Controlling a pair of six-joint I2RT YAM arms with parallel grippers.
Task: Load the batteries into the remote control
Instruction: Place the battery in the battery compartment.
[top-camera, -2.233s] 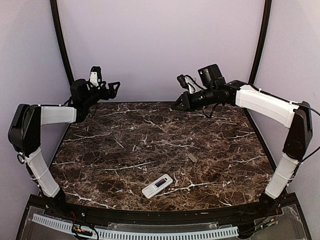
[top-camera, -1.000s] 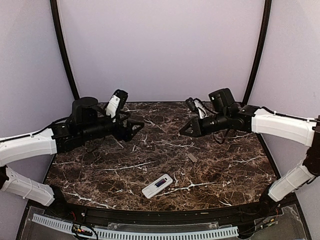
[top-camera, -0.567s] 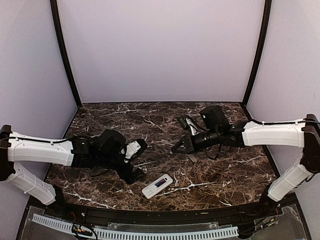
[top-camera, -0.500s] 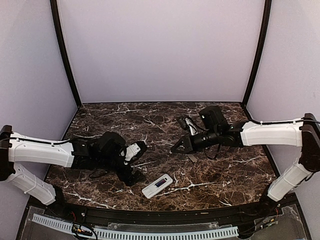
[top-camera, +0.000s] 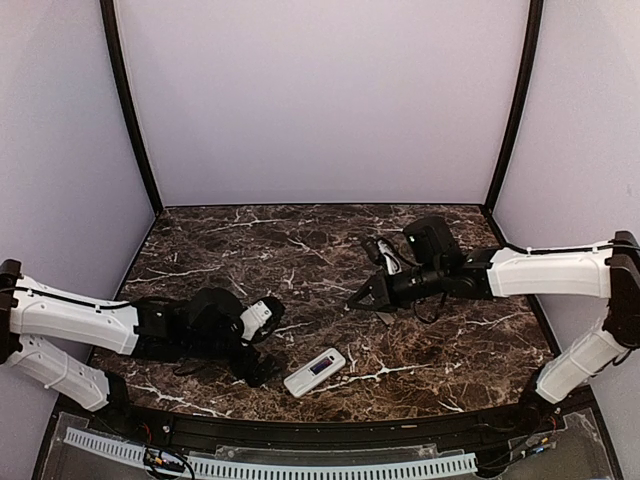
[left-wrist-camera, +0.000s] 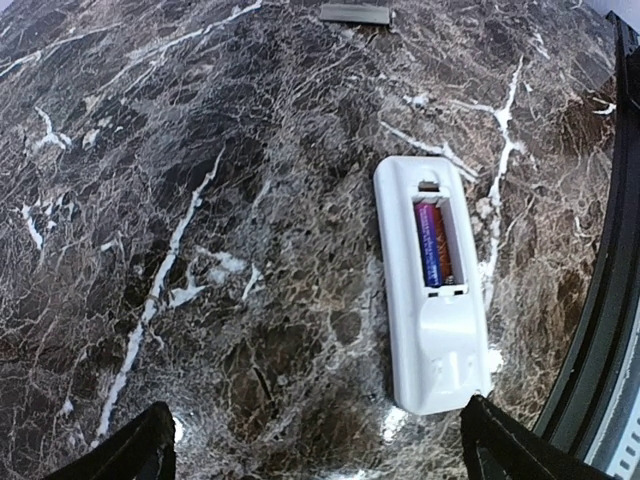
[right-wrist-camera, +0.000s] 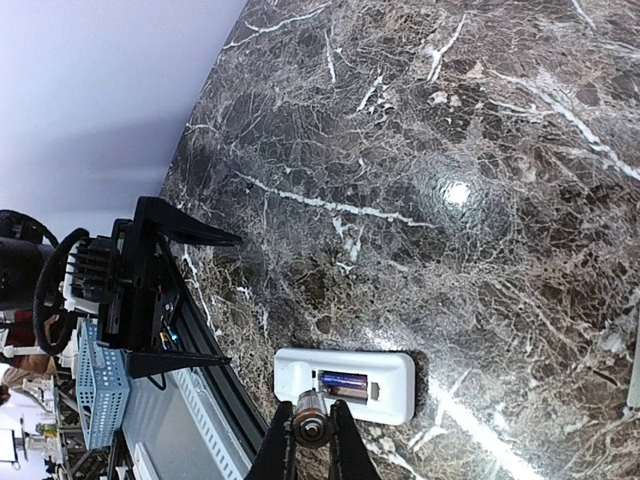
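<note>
My right claw pinches a battery; my left claw gapes wide just beside the remote control.

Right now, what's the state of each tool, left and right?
Left tool: open, holding nothing.
Right tool: closed on a battery, seen end-on.
</note>
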